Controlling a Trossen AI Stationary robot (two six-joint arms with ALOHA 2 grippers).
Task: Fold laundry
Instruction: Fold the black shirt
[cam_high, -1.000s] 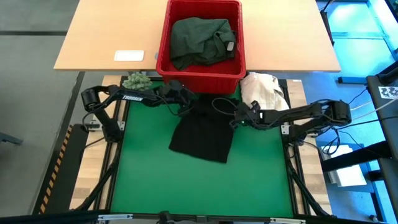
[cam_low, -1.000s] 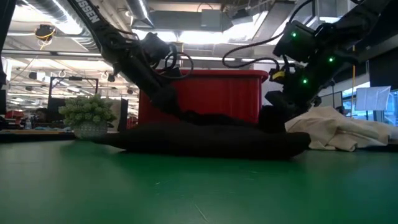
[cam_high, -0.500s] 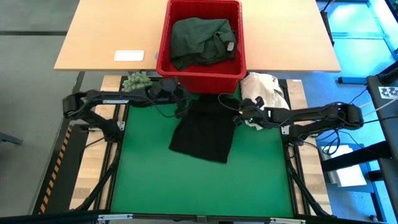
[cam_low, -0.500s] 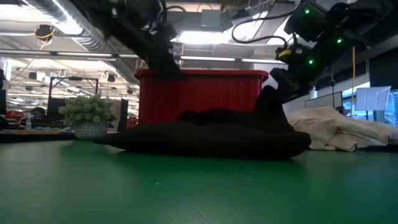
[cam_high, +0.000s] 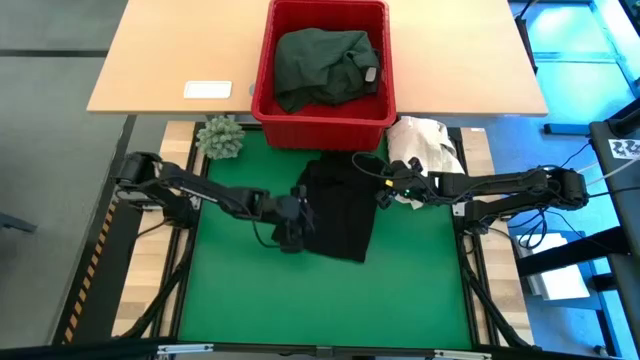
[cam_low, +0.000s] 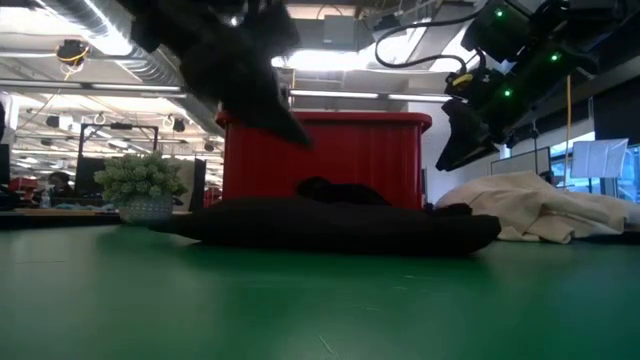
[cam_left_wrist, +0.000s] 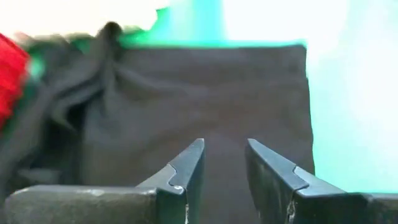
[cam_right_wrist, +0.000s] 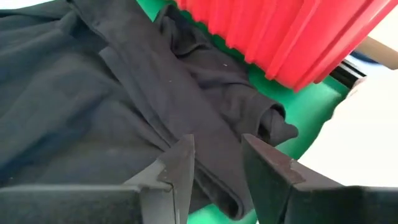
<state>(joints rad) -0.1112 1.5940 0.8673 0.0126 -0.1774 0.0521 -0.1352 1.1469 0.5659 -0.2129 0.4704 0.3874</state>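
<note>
A black garment (cam_high: 338, 205) lies crumpled flat on the green mat (cam_high: 320, 290), just in front of the red basket (cam_high: 322, 125). A dark green garment (cam_high: 322, 62) lies in the basket. My left gripper (cam_high: 293, 228) hovers open above the black garment's near left edge (cam_left_wrist: 205, 87), with nothing between its fingers (cam_left_wrist: 225, 144). My right gripper (cam_high: 385, 190) hovers open above the garment's far right part (cam_right_wrist: 205, 118), clear of the cloth in the low view (cam_low: 455, 150).
A cream-white cloth heap (cam_high: 422, 143) lies at the mat's far right corner, close to my right arm. A small potted plant (cam_high: 220, 137) stands at the far left corner. A white card (cam_high: 208, 90) lies on the wooden table behind.
My left gripper has swung from the basket's front wall toward the near edge, along the black garment's left side, after rising from the cloth. My right gripper has risen a little. The garment's far right part, drawn up under it half a second ago, has fallen flat.
</note>
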